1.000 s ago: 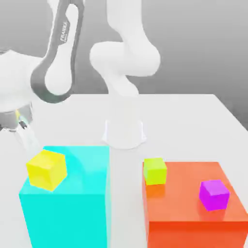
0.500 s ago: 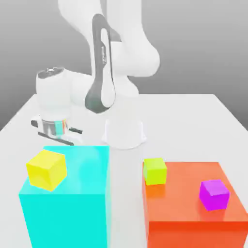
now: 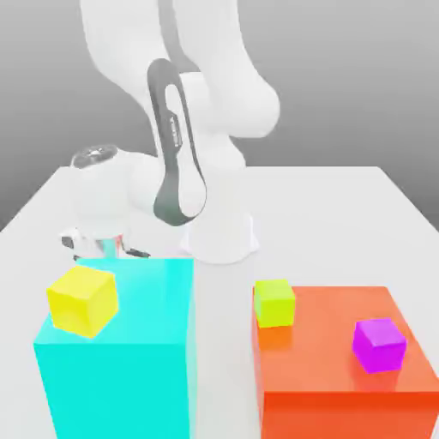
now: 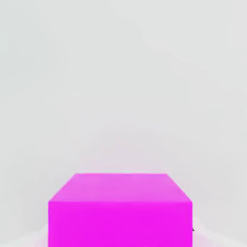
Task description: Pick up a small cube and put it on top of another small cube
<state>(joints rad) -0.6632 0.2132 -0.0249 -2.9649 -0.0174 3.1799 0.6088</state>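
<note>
On the exterior view's left, behind the big cyan block [image 3: 116, 343], the gripper [image 3: 103, 247] hangs low over the white table [image 3: 343, 206], with the arm [image 3: 176, 146] bent down from the base. A yellow cube [image 3: 82, 300] lies on the near top of the cyan block. The fingers themselves are hidden behind the block's far edge. In the hand view the small cube [image 4: 120, 210], bright magenta-pink, sits very close under the camera, on the white table surface. It seems to be between the fingers, so the gripper is probably closed on it, though the contact itself is not visible.

To the exterior view's right stands the orange block [image 3: 343, 377], with a lime cube [image 3: 274, 302] and a more violet cube [image 3: 378, 345] on its top, well apart from each other.

The small cube looks stiff, with flat smooth faces and sharp edges. It is likely light, and not fragile. Its smooth sides may be a little slippery, so the hold should be on two opposite side faces, near their middle, with the fingers flat against them. A grip near a corner could let it turn
</note>
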